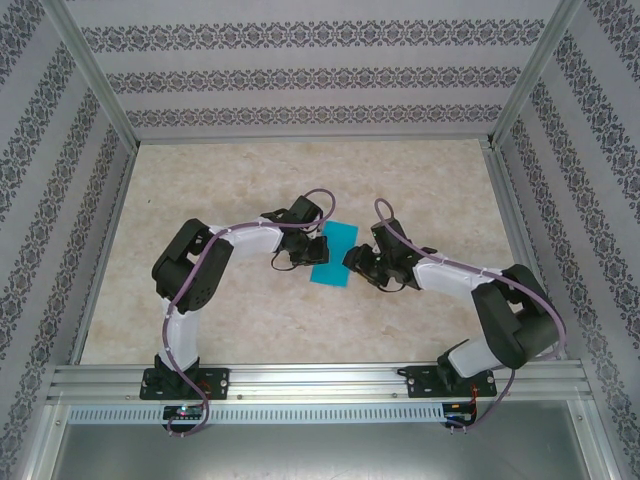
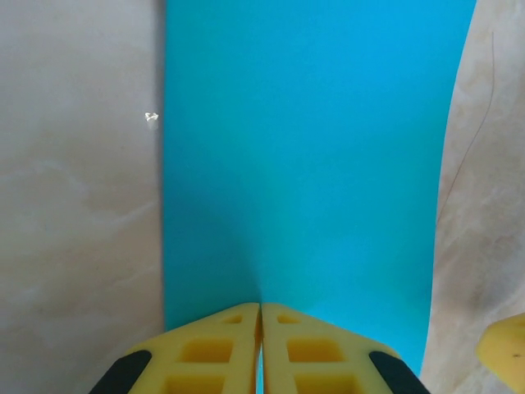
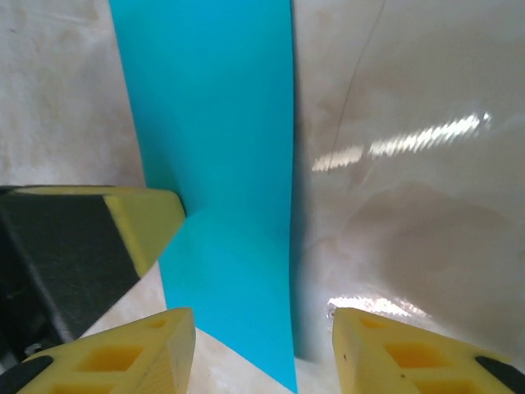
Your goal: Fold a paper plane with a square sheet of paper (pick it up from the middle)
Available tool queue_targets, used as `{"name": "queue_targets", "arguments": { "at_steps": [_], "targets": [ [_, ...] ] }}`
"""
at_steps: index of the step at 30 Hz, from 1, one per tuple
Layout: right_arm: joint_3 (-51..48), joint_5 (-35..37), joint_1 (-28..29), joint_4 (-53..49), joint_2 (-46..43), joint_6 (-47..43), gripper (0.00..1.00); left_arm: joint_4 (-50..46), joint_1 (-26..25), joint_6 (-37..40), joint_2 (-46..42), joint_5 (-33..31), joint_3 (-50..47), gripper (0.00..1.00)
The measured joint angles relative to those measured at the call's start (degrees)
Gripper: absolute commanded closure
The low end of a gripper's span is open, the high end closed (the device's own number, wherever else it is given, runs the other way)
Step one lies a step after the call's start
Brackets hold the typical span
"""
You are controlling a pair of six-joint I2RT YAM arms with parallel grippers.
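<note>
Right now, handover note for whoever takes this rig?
Left hand: shut, pinching the paper at one edge.
Right hand: open at the paper's opposite edge, not gripping.
Paper: mid-table, between the two hands. It looks like a narrow rectangle, maybe folded once; can't confirm.
Done: one hand has hold of the paper. No pointed nose or wing folds show.
Left: essentially all the plane's folds.

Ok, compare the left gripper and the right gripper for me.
The left gripper is shut, its fingers pressed together; the right gripper stands open. The left gripper pinches the blue paper at its edge; the right gripper only straddles the paper from the opposite side. Both have yellow fingers and meet at the same sheet.
</note>
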Motion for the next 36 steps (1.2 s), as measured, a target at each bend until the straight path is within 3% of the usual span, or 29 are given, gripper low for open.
{"name": "queue_targets", "arguments": {
  "at_steps": [12, 22, 27, 32, 36],
  "targets": [
    [0.0, -3.06, 2.25, 2.82, 3.19, 2.34, 0.61, 0.46, 0.31, -0.9, 0.0, 0.55, -0.39, 0.9],
    [-0.31, -3.96, 3.63, 4.5, 4.39, 3.37, 0.61, 0.63, 0.39, -1.46, 0.0, 0.94, -0.5, 0.9],
    [-1.66, -3.96, 3.89, 6.12, 4.39, 4.33, 0.76, 0.87, 0.42, -1.53, -0.02, 1.16, -0.7, 0.9],
    [-3.13, -3.19, 4.09, 8.09, 3.76, 6.88, 0.99, 1.55, 0.42, -1.53, -0.39, 1.64, -1.25, 0.88],
    [-3.37, -2.82, 4.02, 7.43, 2.36, 8.28, 1.0, 2.14, 0.42, -1.2, -1.57, 3.5, -2.67, 0.84]
  ]
}}
